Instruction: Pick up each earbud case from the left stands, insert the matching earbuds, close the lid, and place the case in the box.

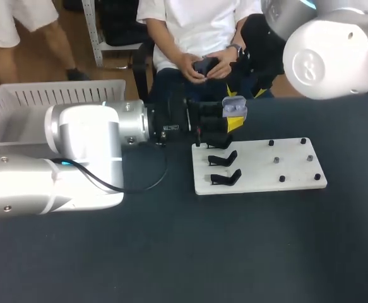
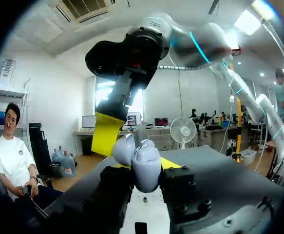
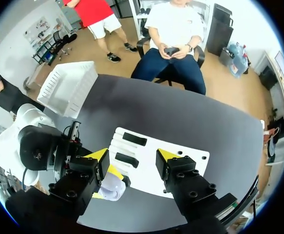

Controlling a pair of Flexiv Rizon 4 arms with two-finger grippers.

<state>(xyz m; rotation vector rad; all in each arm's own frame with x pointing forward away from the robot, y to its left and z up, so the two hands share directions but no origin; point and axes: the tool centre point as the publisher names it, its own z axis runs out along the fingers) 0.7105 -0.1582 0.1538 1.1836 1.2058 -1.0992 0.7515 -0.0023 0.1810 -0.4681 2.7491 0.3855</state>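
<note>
A pale lavender earbud case (image 1: 234, 108) is raised above the far left corner of the white stand board (image 1: 259, 183), its lid up. My left gripper (image 1: 229, 121) is shut on the case (image 2: 144, 168) from both sides. My right arm (image 1: 329, 50) comes down from the far right. Its gripper (image 3: 132, 156) is open above the board (image 3: 146, 178), and nothing lies between the fingers. One yellow finger (image 2: 106, 134) stands right beside the case (image 3: 113, 186). Black stands (image 1: 225, 159) line the board's left side. Two small grey pieces (image 1: 276, 160) sit among the black pegs on its right side.
A white slatted basket (image 1: 45, 101) stands at the table's far left, behind my left arm (image 1: 83, 151). Dark tabletop (image 1: 234, 252) stretches in front of the board.
</note>
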